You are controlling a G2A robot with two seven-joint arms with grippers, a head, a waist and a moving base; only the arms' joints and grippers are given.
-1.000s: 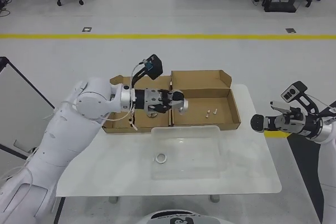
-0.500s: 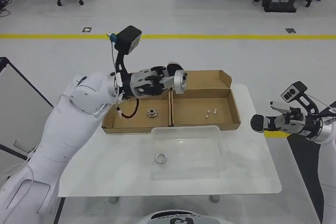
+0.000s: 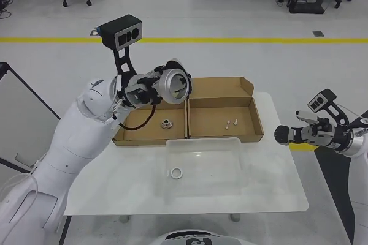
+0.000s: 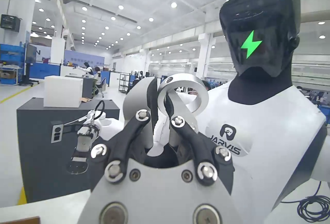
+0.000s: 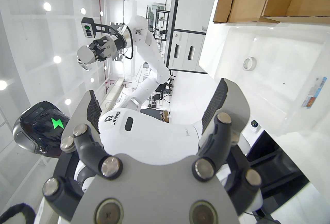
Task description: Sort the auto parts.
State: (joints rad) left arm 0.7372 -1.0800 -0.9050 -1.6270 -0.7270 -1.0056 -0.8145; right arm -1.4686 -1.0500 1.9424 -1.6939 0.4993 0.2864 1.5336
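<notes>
The left gripper [image 4: 159, 98] is holding a metal ring [image 4: 185, 80] high in the air, above the middle of the far edge of the cardboard box [image 3: 245, 82]. It is clamped on the ring's wall. One finger [image 4: 180, 111] is passing through the bore and the other is pressing on the outside, though how deeply the outer pad is seated is hard to tell.

The ring looks like machined metal: stiff, smooth, and probably heavy for its size. A firm squeeze is unlikely to harm it, but its polished face could slide or pivot in a two-point pinch. Gripping across the wall, as it is held now, seems safer than spanning the full outer width. It is better lowered onto a surface than dropped.

The right gripper [image 5: 156, 103] is hanging beyond the right edge of the table [image 3: 282, 177], its jaws wide apart with nothing between them.

In the box, a flanged part [image 3: 166, 124] is lying in the left compartment and two small white pieces [image 3: 231, 124] in the right. A small ring [image 3: 176, 174] is sitting in the clear bin [image 3: 233, 147] just in front.
</notes>
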